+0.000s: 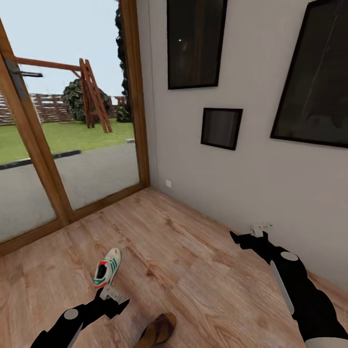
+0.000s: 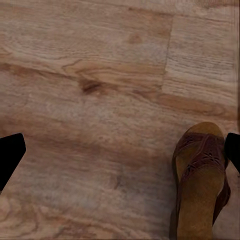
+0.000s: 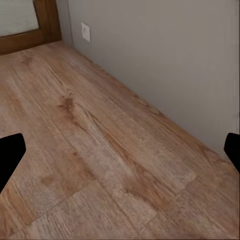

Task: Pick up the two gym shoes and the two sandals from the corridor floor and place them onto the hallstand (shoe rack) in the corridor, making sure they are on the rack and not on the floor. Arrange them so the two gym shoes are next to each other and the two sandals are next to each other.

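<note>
The corridor floor (image 1: 193,261) of wood planks spreads below both arms. On it, beside the glass door (image 1: 72,145), lies one gym shoe (image 1: 107,267); one sandal (image 1: 157,331) lies farther from the door. The left end effector (image 1: 112,299) and right end effector (image 1: 241,238) hang spread wide, empty.

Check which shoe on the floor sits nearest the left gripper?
The sandal: brown, by the right finger of the left gripper. The white gym shoe with green stripes lies farther off.
</note>
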### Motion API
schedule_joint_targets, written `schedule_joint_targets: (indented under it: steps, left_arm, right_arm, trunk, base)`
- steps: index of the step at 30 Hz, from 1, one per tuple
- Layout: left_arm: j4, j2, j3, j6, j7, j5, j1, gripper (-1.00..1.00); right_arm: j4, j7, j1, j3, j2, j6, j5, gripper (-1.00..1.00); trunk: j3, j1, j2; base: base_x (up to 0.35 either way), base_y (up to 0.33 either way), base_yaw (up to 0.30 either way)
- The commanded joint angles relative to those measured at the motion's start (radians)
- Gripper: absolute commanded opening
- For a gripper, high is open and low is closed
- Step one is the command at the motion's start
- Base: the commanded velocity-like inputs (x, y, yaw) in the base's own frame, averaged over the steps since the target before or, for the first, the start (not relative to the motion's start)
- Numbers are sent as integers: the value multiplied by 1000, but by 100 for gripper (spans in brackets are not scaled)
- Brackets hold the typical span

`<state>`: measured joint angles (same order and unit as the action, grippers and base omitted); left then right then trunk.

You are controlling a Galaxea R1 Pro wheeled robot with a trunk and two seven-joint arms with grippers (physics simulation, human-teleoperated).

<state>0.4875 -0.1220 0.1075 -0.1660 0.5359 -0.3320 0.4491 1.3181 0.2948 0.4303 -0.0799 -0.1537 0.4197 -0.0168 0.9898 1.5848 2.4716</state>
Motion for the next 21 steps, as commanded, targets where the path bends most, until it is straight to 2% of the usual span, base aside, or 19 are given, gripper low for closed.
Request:
schedule_joint_targets:
  steps: [1,5,13,21]
  left_arm:
    - [0,1,8,-6,6,-10,0,100]
    - [0,1,8,-6,6,-10,0,100]
    - [0,1,9,-7,5,-10,0,100]
    - [0,1,9,-9,4,-10,0,100]
  right_arm:
    - [1,6,1,-1,0,5,-2,100]
    - [1,6,1,-1,0,5,-2,100]
    - [1,6,1,-1,0,5,-2,100]
    - [1,5,1,-1,0,5,-2,100]
  trunk:
    - [1,0,0]
    - [1,0,0]
    - [1,0,0]
    - [1,0,0]
  base:
    - [23,13,-241]
    - [12,7,-136]
    - [1,2,-34]
    - [-168,72,-3]
